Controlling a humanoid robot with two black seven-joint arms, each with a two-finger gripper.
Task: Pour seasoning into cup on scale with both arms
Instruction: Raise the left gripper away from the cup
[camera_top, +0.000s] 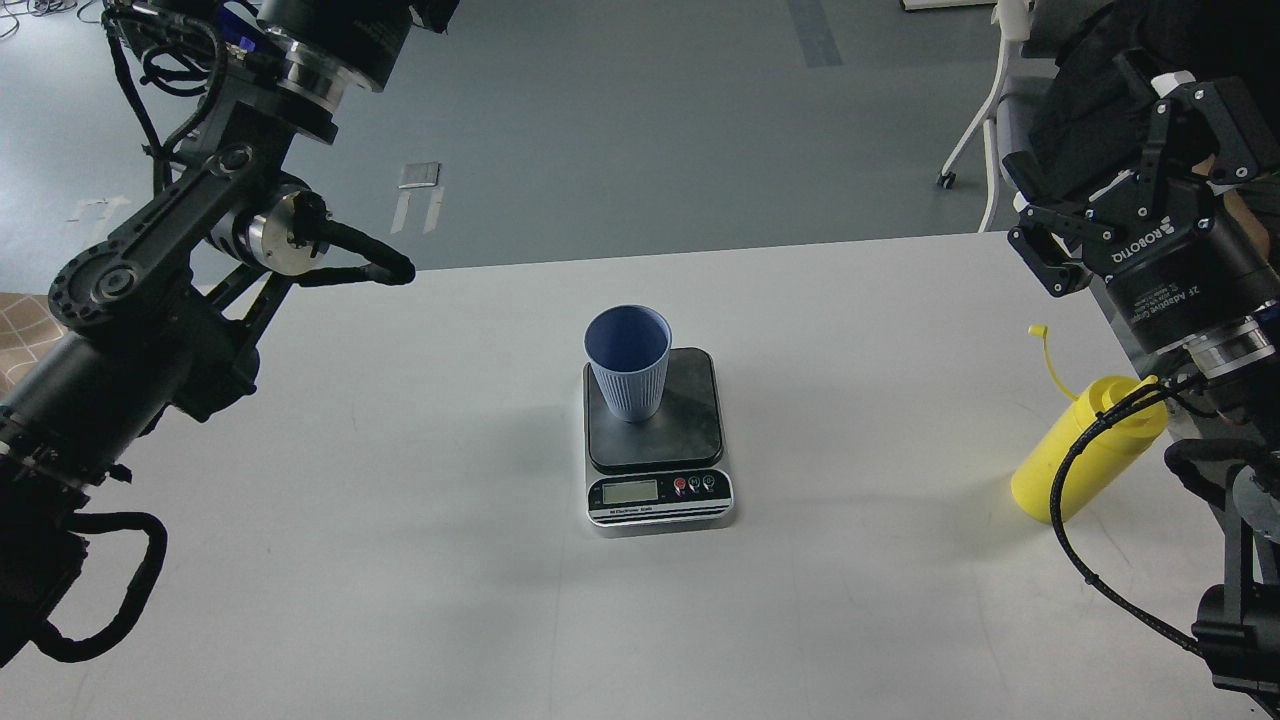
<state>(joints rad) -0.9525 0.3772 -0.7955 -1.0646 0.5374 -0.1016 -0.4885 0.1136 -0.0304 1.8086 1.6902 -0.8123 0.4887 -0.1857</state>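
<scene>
The blue ribbed cup (627, 365) stands upright on the left part of the scale's dark platform (690, 410), mid-table. The yellow seasoning bottle (1090, 460) stands on the table at the far right, its thin cap tether (1045, 350) sticking up; a black cable crosses in front of it. My right gripper (1110, 170) hangs open and empty above and behind the bottle, not touching it. My left arm (200, 210) is raised high at the upper left. Its gripper is cut off by the top edge.
The white table (400, 560) spans the view. Its far edge runs behind the scale. A white chair frame (985, 130) stands on the floor past the far right corner. A checked cloth (20, 330) shows at the left edge.
</scene>
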